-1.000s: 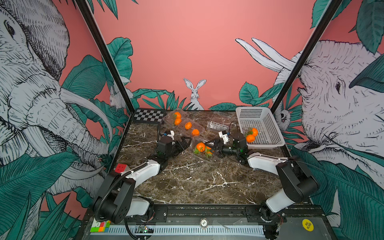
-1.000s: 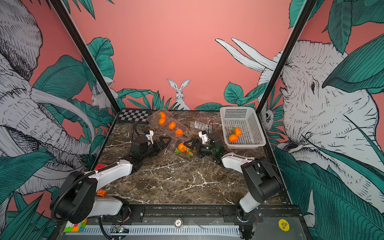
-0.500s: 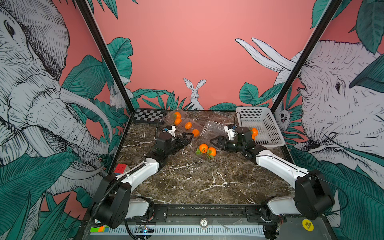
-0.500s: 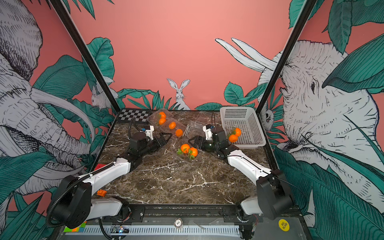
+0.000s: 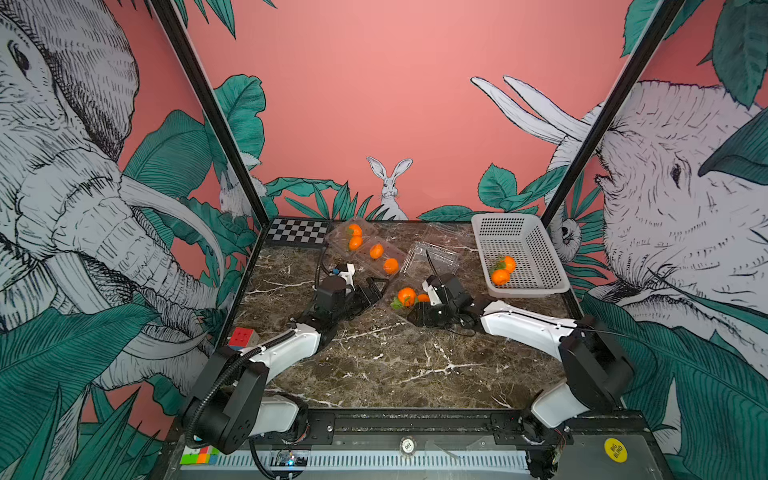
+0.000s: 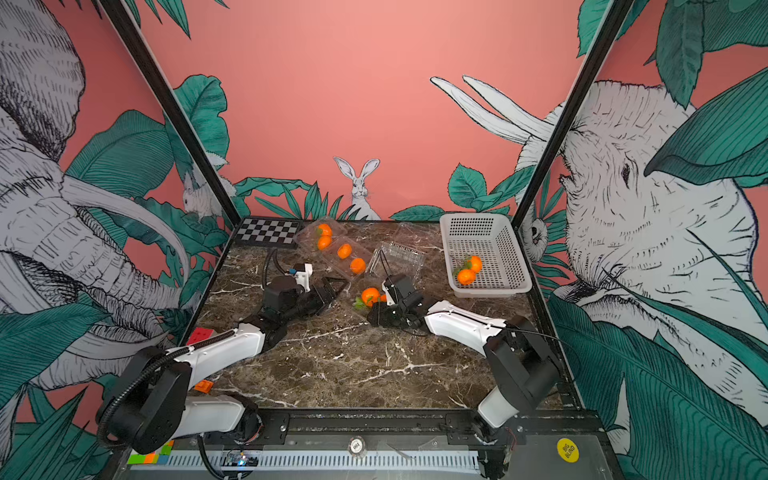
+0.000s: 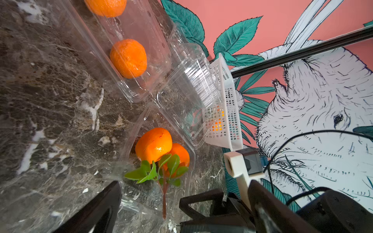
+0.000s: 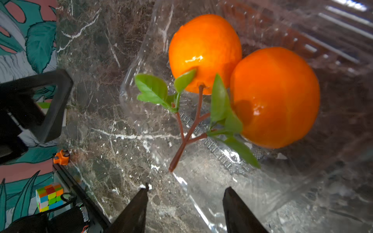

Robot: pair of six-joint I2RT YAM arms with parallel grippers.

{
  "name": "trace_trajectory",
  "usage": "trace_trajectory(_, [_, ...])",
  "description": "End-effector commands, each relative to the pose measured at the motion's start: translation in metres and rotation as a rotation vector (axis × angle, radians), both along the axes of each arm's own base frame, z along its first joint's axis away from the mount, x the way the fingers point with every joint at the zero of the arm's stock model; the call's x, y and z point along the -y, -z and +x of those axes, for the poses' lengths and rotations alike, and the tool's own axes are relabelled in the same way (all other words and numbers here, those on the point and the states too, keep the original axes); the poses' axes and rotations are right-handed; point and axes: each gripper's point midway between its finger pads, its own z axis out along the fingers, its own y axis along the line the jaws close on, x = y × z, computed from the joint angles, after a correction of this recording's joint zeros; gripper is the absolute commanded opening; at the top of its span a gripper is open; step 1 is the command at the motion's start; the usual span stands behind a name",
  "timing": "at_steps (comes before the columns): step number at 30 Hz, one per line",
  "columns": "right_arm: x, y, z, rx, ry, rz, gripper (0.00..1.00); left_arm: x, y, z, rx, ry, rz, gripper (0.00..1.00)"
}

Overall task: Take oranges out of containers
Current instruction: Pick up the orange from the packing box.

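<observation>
Two oranges [image 8: 205, 50] [image 8: 276, 96] on a leafy twig lie in an open clear container [image 5: 399, 309] at mid-table. My right gripper [image 8: 186, 190] is at that container's near edge, open, its jaws astride the clear rim and just short of the twig. In both top views it [image 5: 417, 316] partly covers the second orange [image 6: 383, 297]. My left gripper [image 5: 372, 296] is open on the other side, by the flat lid [image 7: 133, 201]. Two more containers [image 5: 353, 239] [image 5: 384, 259] at the back hold two oranges each. An empty container [image 5: 434, 257] stands open behind.
A white perforated basket [image 5: 536, 257] at the back right holds two oranges [image 5: 503, 271]. A checkerboard [image 5: 297, 230] lies at the back left. A red cube [image 5: 242, 337] sits at the left edge, and a small orange block [image 6: 203, 385] lies near the front left.
The right gripper has come away from the basket, toward the near edge of the open container, and its jaws have narrowed. The left arm has hardly moved.
</observation>
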Motion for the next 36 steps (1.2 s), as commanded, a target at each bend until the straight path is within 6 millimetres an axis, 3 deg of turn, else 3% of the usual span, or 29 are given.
trace_trajectory(1, [-0.002,0.003,0.014,0.025,0.030,-0.026,0.55,0.001,-0.013,-0.006,0.034,0.018,-0.028,0.99])
trace_trajectory(10, [-0.010,0.019,0.026,0.002,0.025,-0.071,0.46,-0.004,-0.012,-0.013,0.038,0.019,-0.006,0.99])
trace_trajectory(13, [-0.008,0.025,0.027,-0.002,0.025,-0.094,0.38,-0.005,-0.011,-0.014,0.037,0.020,0.002,0.99])
trace_trajectory(23, [-0.003,0.039,0.027,-0.010,0.025,-0.143,0.27,-0.003,-0.007,-0.012,0.029,0.020,-0.003,0.99])
trace_trajectory(27, [-0.004,0.038,0.029,-0.008,0.026,-0.139,0.12,-0.003,-0.005,-0.013,0.024,0.020,0.001,0.99])
trace_trajectory(31, [-0.004,0.033,0.029,0.002,0.022,-0.132,0.07,-0.003,-0.003,-0.014,0.023,0.021,0.000,0.99])
trace_trajectory(36, [-0.002,0.013,0.030,0.041,0.022,-0.122,0.03,-0.003,-0.009,-0.015,0.039,0.030,0.022,0.99])
